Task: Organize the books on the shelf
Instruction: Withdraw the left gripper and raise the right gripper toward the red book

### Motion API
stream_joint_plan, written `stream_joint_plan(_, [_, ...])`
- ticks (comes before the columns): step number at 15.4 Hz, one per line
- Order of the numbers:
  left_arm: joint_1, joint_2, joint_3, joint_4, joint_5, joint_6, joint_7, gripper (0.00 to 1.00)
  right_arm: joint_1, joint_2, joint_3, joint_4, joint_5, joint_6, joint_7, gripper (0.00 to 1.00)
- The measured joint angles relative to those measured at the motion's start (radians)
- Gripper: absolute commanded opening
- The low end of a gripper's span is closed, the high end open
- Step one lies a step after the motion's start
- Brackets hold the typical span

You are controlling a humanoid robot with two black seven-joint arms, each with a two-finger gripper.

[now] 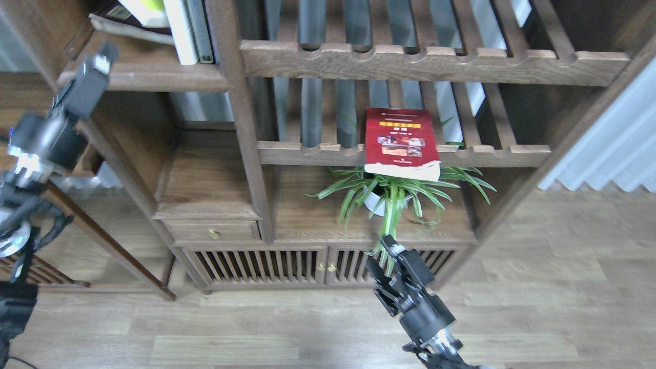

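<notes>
Lying flat on the lower slatted rack, the red book sits up and slightly left of the right gripper, its long axis running front to back and its page edge jutting past the notched front rail, above the potted plant. That gripper is by far the nearer of the 2; its fingers point up toward the book, apart, with nothing between them. It hovers low, in front of the cabinet doors, well below the book. The left gripper is raised at the far left, beside the solid shelf, which holds upright books and flat ones; I cannot tell whether its fingers are apart or together.
</notes>
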Motion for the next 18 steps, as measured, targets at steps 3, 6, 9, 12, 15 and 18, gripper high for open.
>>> stream_joint_plan(3, [0.095,-0.005,0.02,0.005,-0.004,-0.001,-0.009,1.0,0.002,0.0,-0.018,-0.003,0.0,0.0,0.0,0.98])
stream_joint_plan(6, [0.173,-0.006,0.008,0.049,-0.01,0.0,-0.016,1.0,0.042,0.0,-0.043,-0.009,0.009,0.0,0.0,0.98])
stream_joint_plan(9, [0.195,-0.006,-0.024,0.073,-0.039,0.0,-0.018,1.0,0.138,0.0,-0.064,-0.027,0.046,-0.026,0.0,0.98])
stream_joint_plan(12, [0.214,-0.006,-0.043,0.096,-0.055,0.0,-0.017,1.0,0.207,0.0,-0.098,-0.065,0.048,-0.106,0.017,0.98])
stream_joint_plan(15, [0.23,-0.008,-0.045,0.105,-0.058,0.0,-0.015,1.0,0.27,0.0,-0.107,-0.157,0.052,-0.148,0.041,0.98])
stream_joint_plan(18, [0.26,-0.01,-0.045,0.107,-0.058,0.0,-0.015,1.0,0.349,0.0,-0.104,-0.231,0.066,-0.164,0.052,0.98])
